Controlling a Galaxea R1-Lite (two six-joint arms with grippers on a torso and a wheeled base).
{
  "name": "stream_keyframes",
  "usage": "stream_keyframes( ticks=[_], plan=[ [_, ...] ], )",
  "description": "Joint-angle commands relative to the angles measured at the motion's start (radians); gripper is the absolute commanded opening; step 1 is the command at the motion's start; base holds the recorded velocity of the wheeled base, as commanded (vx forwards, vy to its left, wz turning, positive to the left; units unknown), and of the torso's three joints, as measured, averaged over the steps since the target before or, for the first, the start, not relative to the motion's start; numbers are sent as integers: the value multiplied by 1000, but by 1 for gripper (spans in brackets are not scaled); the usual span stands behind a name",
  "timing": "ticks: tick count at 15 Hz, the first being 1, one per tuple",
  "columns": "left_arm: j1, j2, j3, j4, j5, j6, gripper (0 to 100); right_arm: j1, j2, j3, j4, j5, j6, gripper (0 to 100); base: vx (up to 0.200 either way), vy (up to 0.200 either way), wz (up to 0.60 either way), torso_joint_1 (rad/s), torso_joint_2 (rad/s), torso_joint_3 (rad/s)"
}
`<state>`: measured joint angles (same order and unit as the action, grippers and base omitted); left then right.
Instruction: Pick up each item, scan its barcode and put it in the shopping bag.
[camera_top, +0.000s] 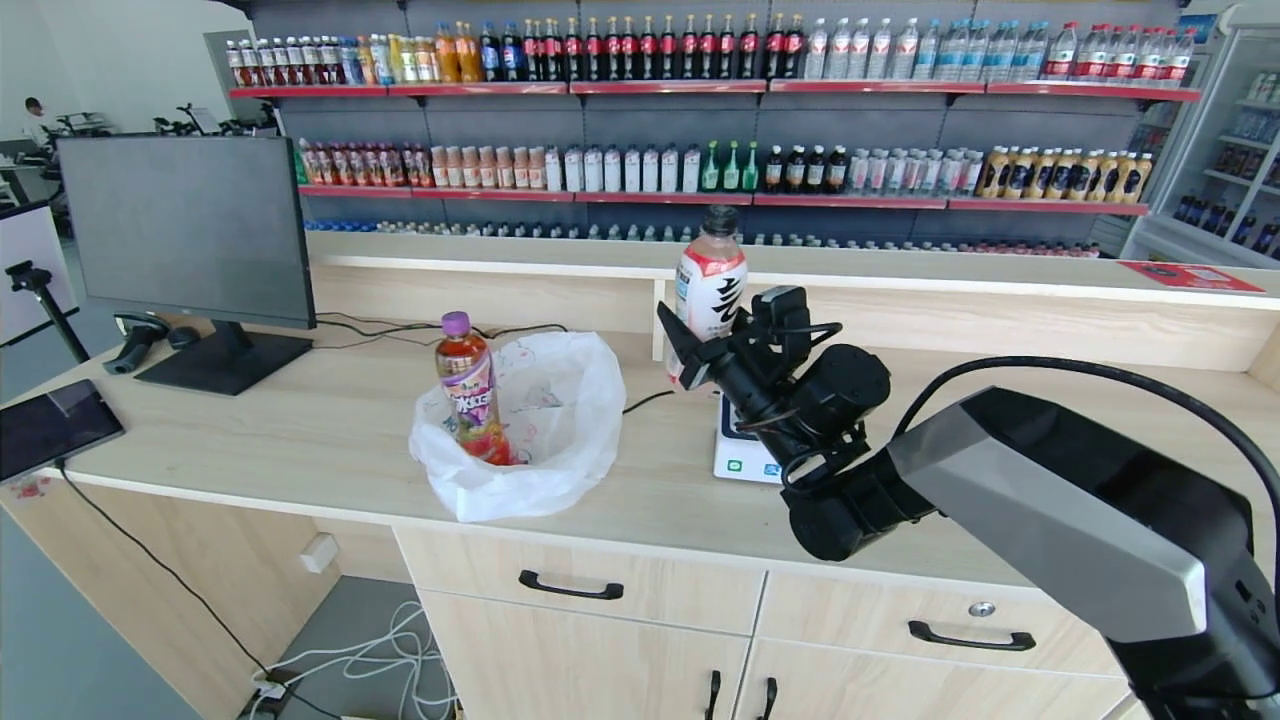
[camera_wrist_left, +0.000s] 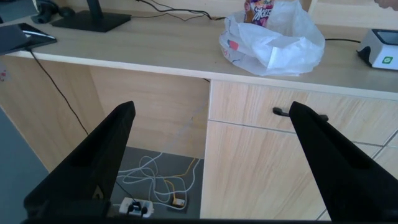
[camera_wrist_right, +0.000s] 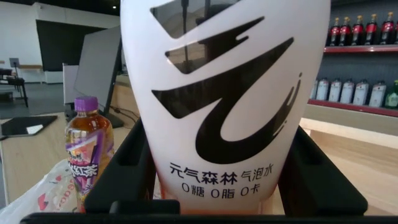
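Right gripper (camera_top: 697, 352) is clamped on the lower body of a white-labelled bottle (camera_top: 710, 285), its black fingers (camera_wrist_right: 124, 171) pressed against either side of the label. The bottle stands upright in the grip, dark cap on top, lifted clear of the counter (camera_top: 300, 430). It hangs just above a small white scanner (camera_top: 740, 455) that sits on the counter by the raised back ledge.

Left gripper (camera_wrist_left: 208, 162) is spread wide, its two dark fingers (camera_wrist_left: 115, 155) well apart with nothing between them. It sits low, in front of the cabinet drawers (camera_wrist_left: 267, 162) below the counter edge, and touches nothing.

On the counter, beside the scanner on the robot's left, lies the white plastic shopping bag (camera_top: 560, 420), mouth open and crumpled. A purple-capped bottle (camera_top: 468, 385) of reddish drink stands inside it, leaning a little against the bag's near-left wall, its upper half rising above the plastic. From the right wrist, this bottle (camera_wrist_right: 87, 149) and the bag (camera_wrist_right: 43, 193) show just beyond the held bottle (camera_wrist_right: 224, 93).

Farther to the robot's left stand a dark monitor (camera_top: 185, 230) and a tablet (camera_top: 50, 425) lying flat at the counter's corner. Shelves of drinks (camera_top: 700, 110) line the wall behind.
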<state>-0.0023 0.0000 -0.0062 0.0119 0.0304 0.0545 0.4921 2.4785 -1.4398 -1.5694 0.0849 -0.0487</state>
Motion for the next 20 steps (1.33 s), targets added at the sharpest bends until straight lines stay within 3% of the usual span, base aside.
stream_keyframes(
  ticks=[1, 6, 9, 13, 18, 20],
  plan=[
    [1, 0, 0, 0, 0, -1, 100, -33, -3, 2, -1, -1, -14, 0, 200, 0, 0, -2, 2, 7],
    [1, 0, 0, 0, 0, -1, 100, -63, -3, 7, -1, 13, -51, 0, 40, 0, 0, 0, 0, 0],
    [1, 0, 0, 0, 0, -1, 100, -96, -6, 9, -1, 122, -148, 0, 0, 0, 0, 19, 14, -4],
    [1, 0, 0, 0, 0, -1, 100, -113, -7, 9, -1, 145, -178, 0, 0, 0, 0, 0, 0, 0],
    [1, 0, 0, 0, 0, -1, 100, -178, -29, 10, -1, 361, -304, 0, 0, 0, 0, 0, 0, 0],
    [1, 0, 0, 0, 0, -1, 100, -178, -29, 10, -1, 401, -306, 0, 0, 0, 0, 0, 0, 0]
  ],
)
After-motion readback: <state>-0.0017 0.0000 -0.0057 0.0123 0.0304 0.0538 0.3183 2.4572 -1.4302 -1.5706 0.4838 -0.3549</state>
